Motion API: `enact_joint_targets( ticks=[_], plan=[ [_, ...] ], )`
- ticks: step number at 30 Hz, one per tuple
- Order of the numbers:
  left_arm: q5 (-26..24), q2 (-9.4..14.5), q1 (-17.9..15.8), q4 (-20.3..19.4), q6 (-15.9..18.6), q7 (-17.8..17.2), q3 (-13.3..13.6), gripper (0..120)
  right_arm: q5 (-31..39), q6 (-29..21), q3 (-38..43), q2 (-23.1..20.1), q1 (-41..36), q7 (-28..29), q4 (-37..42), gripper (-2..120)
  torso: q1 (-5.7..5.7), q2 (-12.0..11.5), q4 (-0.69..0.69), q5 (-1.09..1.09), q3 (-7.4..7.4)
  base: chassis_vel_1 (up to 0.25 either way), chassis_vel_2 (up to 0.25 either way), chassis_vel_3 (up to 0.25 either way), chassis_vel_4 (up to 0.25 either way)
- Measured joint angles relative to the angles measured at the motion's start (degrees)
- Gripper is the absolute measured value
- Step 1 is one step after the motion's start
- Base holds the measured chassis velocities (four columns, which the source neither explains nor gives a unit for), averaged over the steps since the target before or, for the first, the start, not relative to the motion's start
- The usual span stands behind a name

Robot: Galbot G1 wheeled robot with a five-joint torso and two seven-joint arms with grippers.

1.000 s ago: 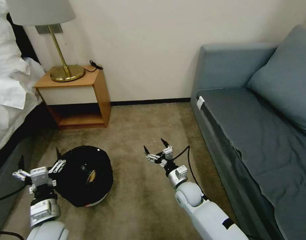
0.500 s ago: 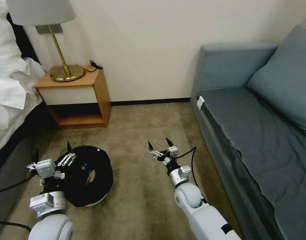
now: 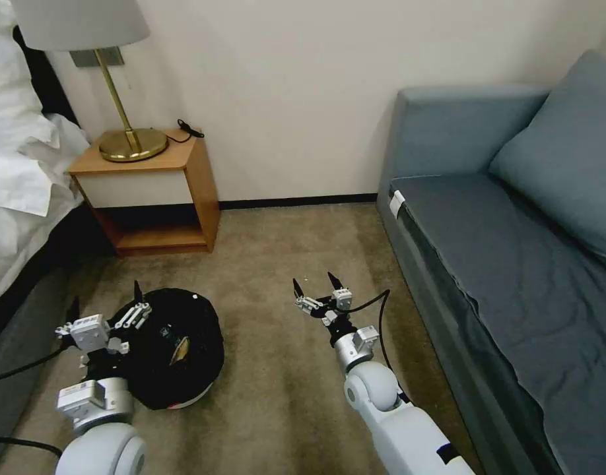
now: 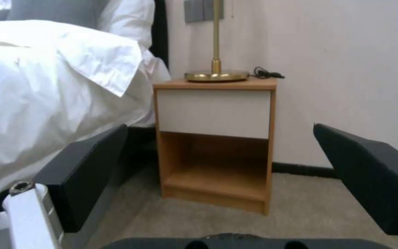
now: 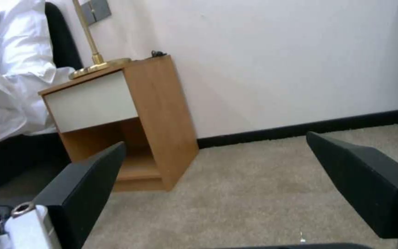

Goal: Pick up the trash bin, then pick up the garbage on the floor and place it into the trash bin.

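The trash bin (image 3: 184, 316) sits on the carpet at the lower left, round and low, with a black bag liner and a sliver of white base. Inside it lies a thin gold-brown piece of garbage (image 3: 181, 349). My left gripper (image 3: 105, 300) hangs open at the bin's left rim, one finger (image 3: 133, 315) over the liner and the other outside it, holding nothing. In the left wrist view its black pads (image 4: 84, 173) stand wide apart. My right gripper (image 3: 314, 285) is open and empty above bare carpet to the right of the bin, its pads (image 5: 369, 180) likewise spread.
A wooden nightstand (image 3: 151, 191) with a brass lamp (image 3: 128, 142) stands against the far wall. The bed with white bedding (image 3: 19, 178) runs along the left side. A blue-grey sofa (image 3: 514, 264) fills the right. Open carpet (image 3: 283, 244) lies between them.
Over the last second my left gripper moved forward and right onto the bin's left rim, and the right gripper shifted slightly right. Both have held still for the last half second.
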Motion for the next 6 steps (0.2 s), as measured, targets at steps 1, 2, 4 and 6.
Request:
enact_joint_targets(
  ticks=[1, 2, 4, 6],
  plan=[
    [0.00, 0.00, 0.00, 0.00, 0.00, -0.02, -0.01, 100, -0.01, 0.00, 0.00, -0.01, 0.00, 0.00, 0.00, 100, 0.00, 0.00, 0.00, 0.00, 0.00, 0.000, 0.000, 0.000, 0.000],
    [0.00, 0.00, 0.00, 0.00, 0.00, -0.05, -0.01, 100, -0.01, 0.00, -0.01, -0.01, 0.01, -0.01, 0.00, 100, 0.00, 0.00, 0.00, 0.00, 0.00, 0.000, 0.000, 0.000, 0.000],
    [0.00, 0.00, 0.00, 0.00, 0.01, -0.06, -0.01, 100, -0.02, 0.00, -0.02, -0.01, 0.01, -0.01, 0.00, 100, 0.00, 0.00, 0.00, 0.00, 0.00, 0.000, 0.000, 0.000, 0.000],
    [0.00, 0.00, 0.00, 0.00, 0.01, -0.09, -0.02, 100, -0.03, -0.01, -0.02, -0.02, 0.02, -0.02, 0.00, 100, 0.00, 0.00, 0.00, 0.00, 0.00, 0.000, 0.000, 0.000, 0.000]
  ],
)
